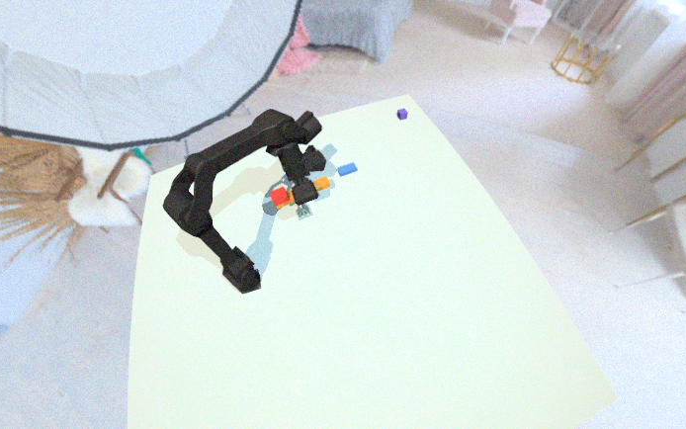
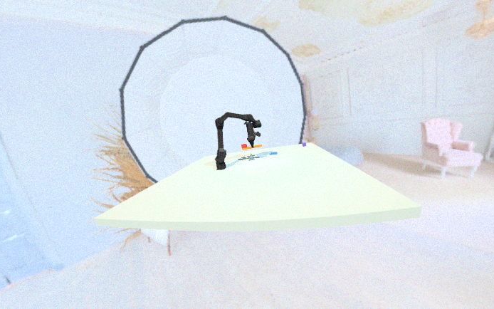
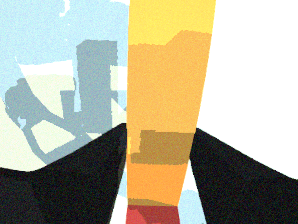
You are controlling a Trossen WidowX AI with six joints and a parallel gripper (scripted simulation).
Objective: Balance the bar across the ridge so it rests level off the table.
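1. The black parallel-jaw claw points straight down from the bent black arm and is clenched on the long orange bar with a red block at one end, gripping it near the middle.
2. In the exterior view the orange bar hangs roughly level, lifted off the pale green counter, with its red end on the side toward the arm's base.
3. Beneath the claw in the exterior view sits a small grey-green ridge piece; the bar is above it and appears apart from it. The top view shows this ridge just beside the claw.
4. The wrist view shows the bar running between the two dark fingers, red end at the bottom of the frame.
5. A small flat blue block lies on the counter near the bar's orange end.
6. A tiny purple cube rests well apart, near the counter's far corner.
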